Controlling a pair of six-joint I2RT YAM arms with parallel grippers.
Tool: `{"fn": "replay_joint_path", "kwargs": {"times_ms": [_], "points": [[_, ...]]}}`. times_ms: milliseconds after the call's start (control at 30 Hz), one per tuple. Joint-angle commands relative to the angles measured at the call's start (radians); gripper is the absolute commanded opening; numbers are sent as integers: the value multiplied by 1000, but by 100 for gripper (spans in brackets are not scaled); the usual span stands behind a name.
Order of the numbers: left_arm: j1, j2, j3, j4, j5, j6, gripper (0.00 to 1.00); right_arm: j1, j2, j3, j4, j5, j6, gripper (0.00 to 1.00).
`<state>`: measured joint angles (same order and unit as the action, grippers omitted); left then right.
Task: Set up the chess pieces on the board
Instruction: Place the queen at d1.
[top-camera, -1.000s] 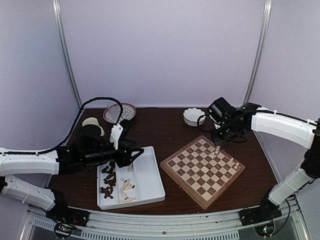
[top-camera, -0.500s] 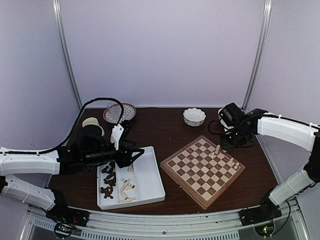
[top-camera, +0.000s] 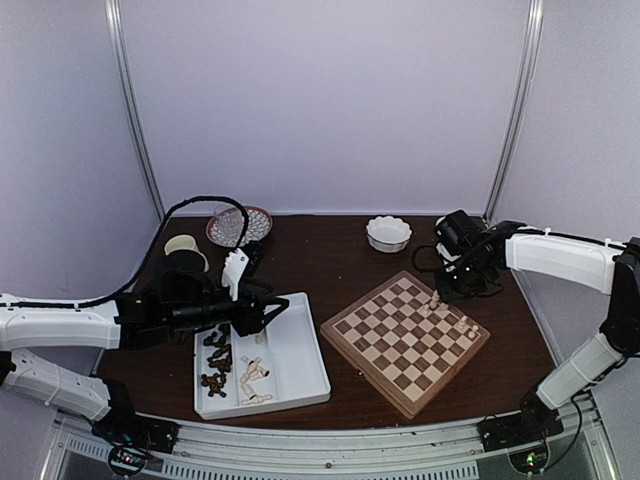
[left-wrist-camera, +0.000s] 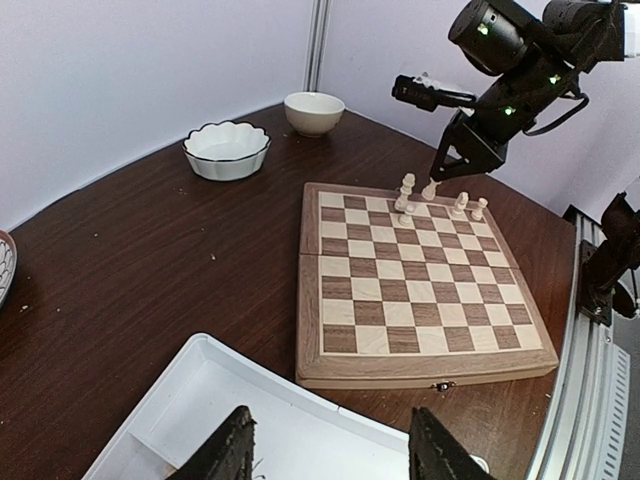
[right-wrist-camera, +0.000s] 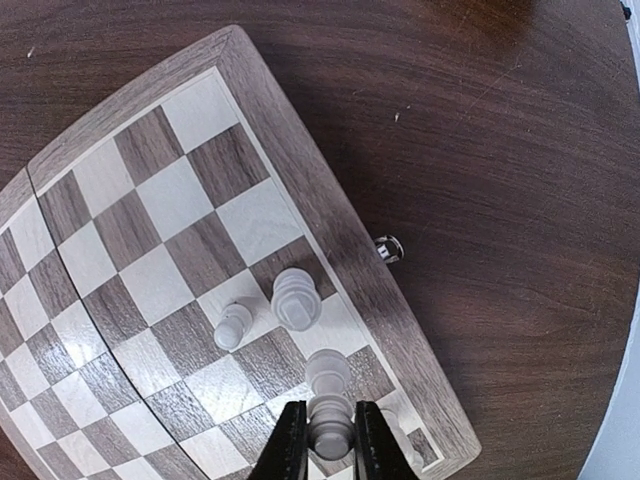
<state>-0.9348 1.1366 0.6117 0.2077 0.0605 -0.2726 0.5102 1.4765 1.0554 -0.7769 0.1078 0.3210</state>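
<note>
The board (top-camera: 405, 342) is found on the table (top-camera: 340, 262), right of centre in the top view, with one corner turned toward the bottom of the frame. A few cream chess pieces (right-wrist-camera: 297, 298) are seen standing on it. All are grouped along the edge squares nearest the upper right of the top view, and the rest of the squares are bare.

The right fingers (right-wrist-camera: 290, 445) are drawn nearly together and closed on a cream piece (right-wrist-camera: 330, 432). This piece is held upright over the same edge row, just beside the standing ones. Whether its base touches the square cannot be told.

The left fingers (left-wrist-camera: 232, 452) are parted to a middling width with nothing between them. They are held above the white tray (top-camera: 300, 362) at the lower left of the top view. In the tray, dark pieces (top-camera: 215, 365) are noted toward its left side, and loose cream pieces (top-camera: 255, 378) just beside them.

A white bowl (top-camera: 388, 233) and a patterned bowl (top-camera: 238, 225) are recorded at the far side of the table.
</note>
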Motion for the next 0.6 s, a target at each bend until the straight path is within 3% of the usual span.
{"fn": "replay_joint_path", "kwargs": {"times_ms": [0,567], "points": [[2,9,23,16,7,-10,52,-14,15,-5,28,2,9,10],[4,-12,22,6,-1,-1,53,-22,100,17,35,2,9,10]]}}
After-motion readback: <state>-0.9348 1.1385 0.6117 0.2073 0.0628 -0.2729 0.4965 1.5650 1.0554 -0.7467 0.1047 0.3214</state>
